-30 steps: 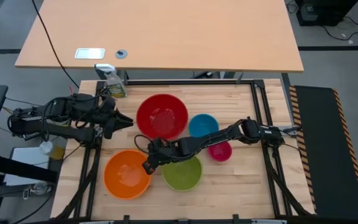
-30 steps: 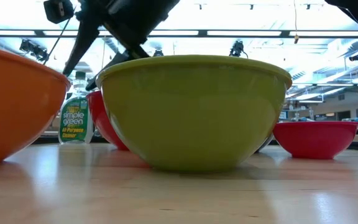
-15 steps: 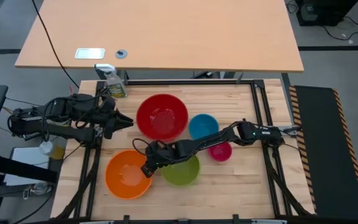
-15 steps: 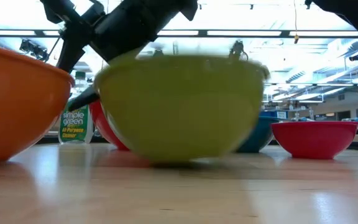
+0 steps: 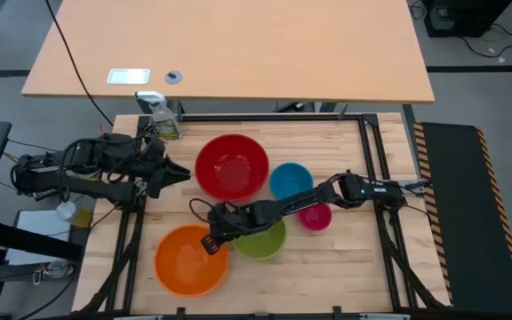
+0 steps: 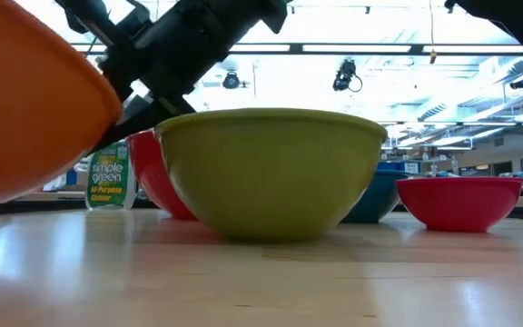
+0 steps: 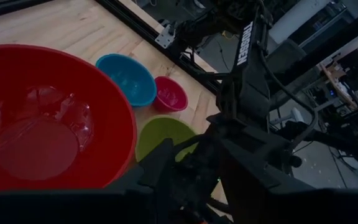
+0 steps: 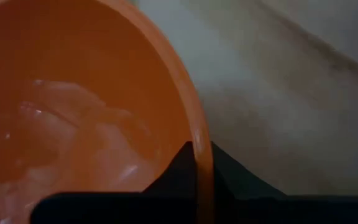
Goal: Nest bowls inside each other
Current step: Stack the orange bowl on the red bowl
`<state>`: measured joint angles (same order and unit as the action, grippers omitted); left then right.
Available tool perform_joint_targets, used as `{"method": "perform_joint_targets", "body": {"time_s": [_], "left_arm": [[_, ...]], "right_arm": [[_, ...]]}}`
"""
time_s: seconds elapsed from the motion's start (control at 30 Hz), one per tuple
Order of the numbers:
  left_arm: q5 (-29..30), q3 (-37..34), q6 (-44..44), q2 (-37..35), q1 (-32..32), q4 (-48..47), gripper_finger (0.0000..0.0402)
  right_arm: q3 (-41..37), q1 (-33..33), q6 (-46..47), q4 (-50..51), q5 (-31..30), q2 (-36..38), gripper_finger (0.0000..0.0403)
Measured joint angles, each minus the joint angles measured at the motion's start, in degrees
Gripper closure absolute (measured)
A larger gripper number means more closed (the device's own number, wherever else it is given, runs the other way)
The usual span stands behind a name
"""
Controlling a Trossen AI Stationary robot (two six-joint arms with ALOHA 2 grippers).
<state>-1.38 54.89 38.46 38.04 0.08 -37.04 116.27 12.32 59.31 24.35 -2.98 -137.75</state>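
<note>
The orange bowl point(image 5: 189, 260) sits near the table's front left, and my right gripper point(image 5: 210, 244) is shut on its rim. In the low view the orange bowl point(image 6: 25, 109) looks tilted. The lime green bowl point(image 5: 265, 242) stands just right of it on its base point(image 6: 266, 234). Behind are the red bowl point(image 5: 231, 166), the blue bowl point(image 5: 290, 180) and the small pink bowl point(image 5: 314, 216), each alone on the table. My left gripper point(image 5: 174, 173) waits at the left edge, beside the red bowl. My right gripper has the orange bowl's rim point(image 8: 199, 163) on the side nearest the green bowl, with one finger point(image 8: 179, 167) inside the bowl and one outside. The fingers slant down from the table's right. The bowl is tilted, its held side lower; its base is out of view.
A small spray bottle point(image 5: 163, 116) stands at the far left corner, behind the red bowl. Black frame rails point(image 5: 367, 151) run along the table's sides. Bare wood lies along the near edge, right of the green bowl.
My right gripper has sunk a little onto the orange bowl's rim and shut on it. The orange bowl has slid toward the near edge and tipped. The green bowl has shifted toward the far edge.
</note>
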Motion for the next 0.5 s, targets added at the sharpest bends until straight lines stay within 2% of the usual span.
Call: {"method": "perform_joint_targets", "body": {"time_s": [0.2,0.4,0.5], "left_arm": [[0.00,0.00,-0.08,-0.66,0.01,0.14,0.0273],[0.01,0.00,-0.49,-2.14,0.02,2.48,0.0273],[0.01,0.01,-0.59,-2.71,0.01,3.98,0.0273]], "right_arm": [[0.75,-0.90,1.47,-0.43,3.87,0.14,0.0383],[4.26,-1.87,-1.59,0.62,4.11,2.59,0.0383],[4.87,-2.95,-4.85,6.24,2.46,5.37,0.0383]]}}
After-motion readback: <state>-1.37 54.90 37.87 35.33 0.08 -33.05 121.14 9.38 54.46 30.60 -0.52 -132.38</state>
